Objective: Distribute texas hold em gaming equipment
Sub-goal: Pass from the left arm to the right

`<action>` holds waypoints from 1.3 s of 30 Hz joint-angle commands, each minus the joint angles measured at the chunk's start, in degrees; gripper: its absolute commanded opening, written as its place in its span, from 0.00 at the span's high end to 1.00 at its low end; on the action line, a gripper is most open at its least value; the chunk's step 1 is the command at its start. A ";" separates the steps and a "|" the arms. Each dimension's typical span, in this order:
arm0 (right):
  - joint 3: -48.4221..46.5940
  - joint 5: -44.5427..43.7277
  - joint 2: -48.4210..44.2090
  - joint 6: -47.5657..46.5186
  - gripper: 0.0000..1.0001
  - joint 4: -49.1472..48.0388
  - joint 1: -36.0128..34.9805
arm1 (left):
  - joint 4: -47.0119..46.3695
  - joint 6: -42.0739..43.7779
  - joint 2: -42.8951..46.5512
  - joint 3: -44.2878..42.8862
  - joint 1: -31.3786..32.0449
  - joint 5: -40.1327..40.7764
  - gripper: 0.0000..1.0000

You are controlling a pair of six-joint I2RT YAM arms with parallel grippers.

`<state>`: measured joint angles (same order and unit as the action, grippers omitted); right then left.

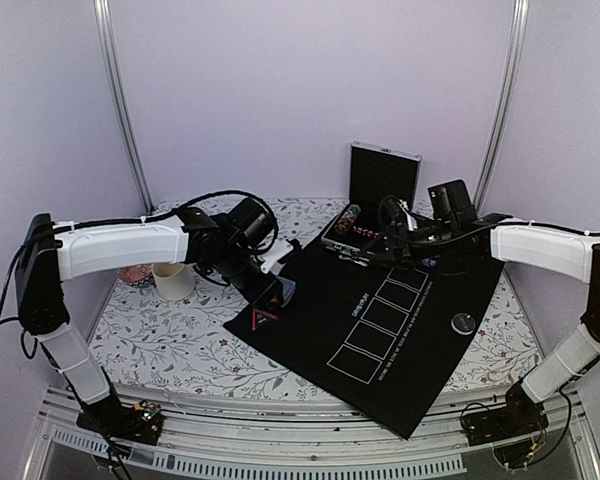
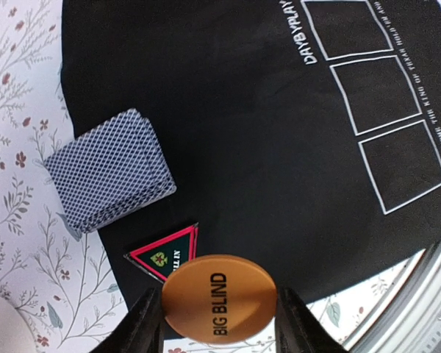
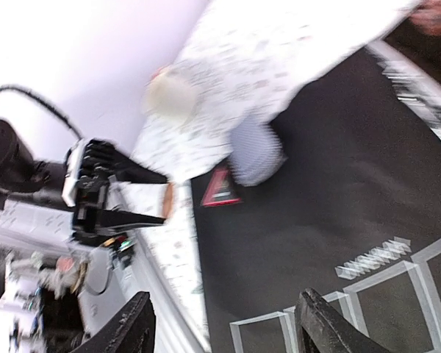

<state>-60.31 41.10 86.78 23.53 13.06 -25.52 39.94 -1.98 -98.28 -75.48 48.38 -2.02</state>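
My left gripper (image 2: 219, 323) is shut on a flat orange button disc (image 2: 219, 298) printed "BIG BLIND", held by its edges just above the near-left corner of the black mat (image 2: 264, 147). A deck of cards with grey-blue backs (image 2: 110, 168) lies on that corner, beyond a red-edged triangle marker (image 2: 165, 254). From above, the left gripper (image 1: 268, 290) hangs beside the deck (image 1: 286, 290). My right gripper (image 1: 388, 240) hovers open over the mat in front of the case with nothing between its fingers (image 3: 331, 327). Striped chips sit in the open case (image 1: 346, 226). A black disc (image 1: 464, 322) lies on the mat's right side.
A cream cup (image 1: 173, 281) stands on the floral tablecloth left of the mat, with a reddish object (image 1: 135, 273) behind it. The case's black lid (image 1: 383, 178) stands upright at the back. White card outlines (image 1: 378, 325) run down the mat's middle.
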 commanded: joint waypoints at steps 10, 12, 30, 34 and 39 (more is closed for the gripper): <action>-8.40 9.57 18.03 17.17 0.39 -20.22 -14.21 | -3.49 3.82 5.14 -3.18 5.19 3.03 0.53; -10.60 10.84 19.92 17.25 0.39 -20.18 -15.14 | -3.90 4.20 5.16 -3.30 5.53 3.55 0.53; -15.27 15.20 27.14 21.38 0.76 -24.31 -17.91 | -4.00 6.17 3.33 -4.90 5.94 6.06 0.53; -14.78 14.89 26.24 20.92 0.97 -23.66 -17.89 | -4.00 6.31 3.40 -4.45 5.94 6.35 0.53; -14.43 11.24 23.92 15.51 0.97 -14.48 -15.72 | -3.91 5.76 4.64 -3.16 5.94 6.87 0.22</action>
<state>-74.41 55.51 112.90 43.72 -8.88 -42.92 36.95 4.10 -94.52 -79.00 53.45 4.10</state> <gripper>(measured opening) 0.046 0.624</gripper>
